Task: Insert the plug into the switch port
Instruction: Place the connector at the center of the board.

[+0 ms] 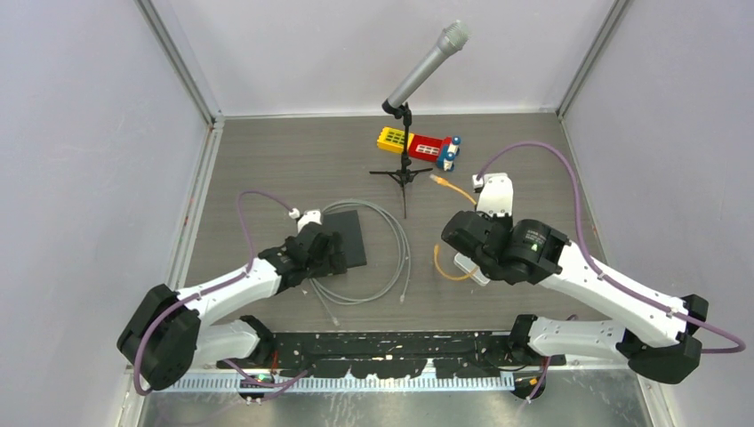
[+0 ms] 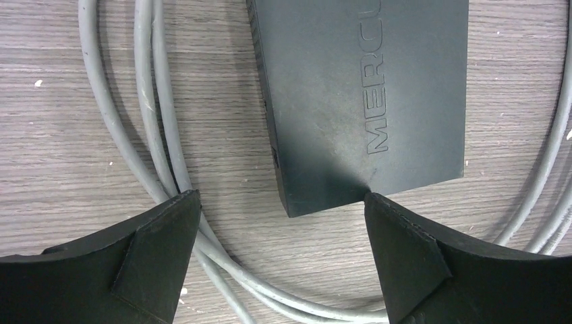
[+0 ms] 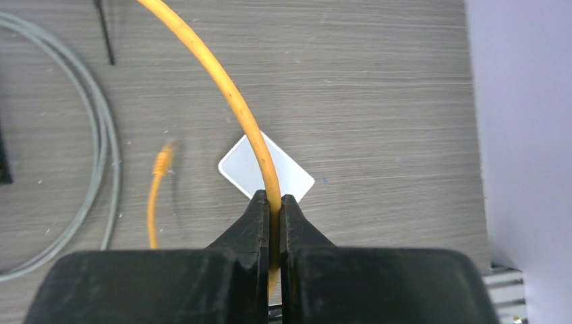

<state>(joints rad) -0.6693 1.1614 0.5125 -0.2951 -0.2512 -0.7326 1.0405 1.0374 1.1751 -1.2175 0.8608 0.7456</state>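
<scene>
Since the right claw [image 3: 271, 202] is pinched shut on the limp orange cable [image 3: 222, 88] mid-run, w/ the plug [image 3: 162, 158] loose left of its tips, we judge the hold belongs just behind that light, stiff plug, while the left claw [image 2: 281, 197] gapes open astride the switch [image 2: 364, 88] corner.

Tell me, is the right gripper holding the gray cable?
No, the right gripper is shut on the orange cable, while the gray cable lies loose, well apart from it.
</scene>
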